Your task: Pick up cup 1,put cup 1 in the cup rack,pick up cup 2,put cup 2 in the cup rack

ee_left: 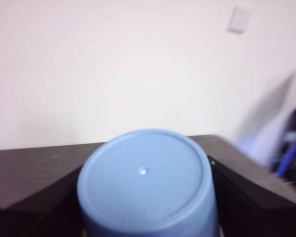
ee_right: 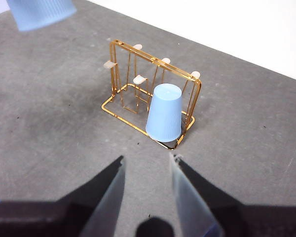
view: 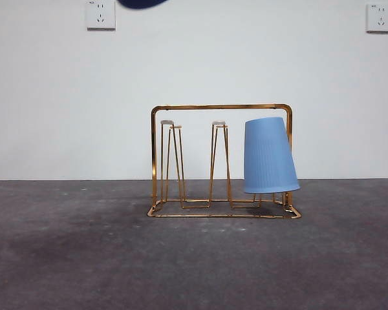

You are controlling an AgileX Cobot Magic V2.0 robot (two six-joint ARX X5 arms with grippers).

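Inspector: Cup 2 [ee_left: 148, 185], a blue plastic cup, sits bottom-up and pinched between the jaws of the left gripper [ee_left: 147, 197], held high off the table.

Clerk: And cup 1 [view: 269, 156]?

Inspector: Inverted, tilted, on an end prong of the gold wire cup rack [view: 221, 107]. Right gripper [ee_right: 147, 170] hovers nearby, jaws spread, holding nothing.
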